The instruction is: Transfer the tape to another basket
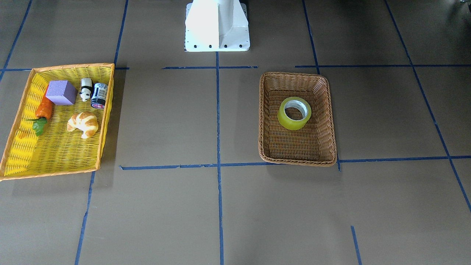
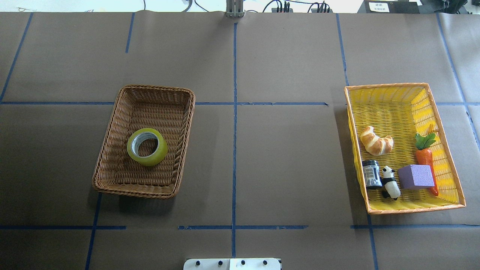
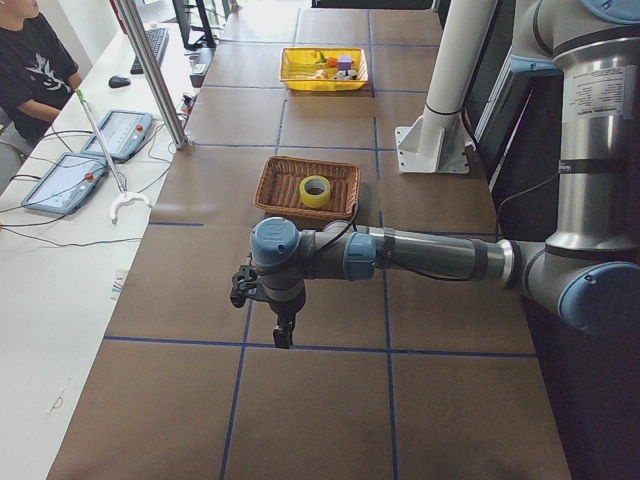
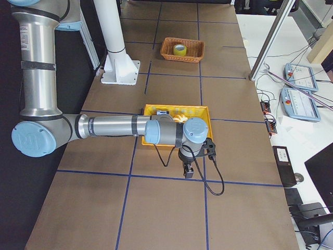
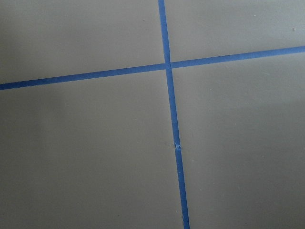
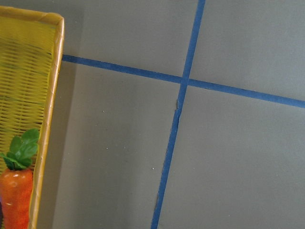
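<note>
- Robot side: white base plate (image 2: 232,264) at the edge of the table (image 2: 285,157); 2 arms reach out low over it.
- L gripper (image 3: 283,335) points down over a crossing of the blue grid lines (image 2: 234,150). R gripper (image 4: 188,172) hangs near the yellow basket (image 2: 386,85). Fingers apart or together: can't tell for either.
- Surface: brown paper, taped into big squares.
- Mid-table: 2 baskets, well apart. 1 tape (image 2: 150,160) lies flat, approx. centre of the wicker basket (image 2: 159,88), on robot's left.
- Yellow basket holds 5 items: croissant (image 2: 376,141), carrot (image 2: 425,157), purple block (image 2: 416,177), panda fig. (image 2: 390,183), dark jar (image 2: 371,173).
- Far edge: cables (image 2: 285,5).
- Side bench: 2 pendants (image 3: 118,133), 1 seated operator (image 3: 30,60).
</note>
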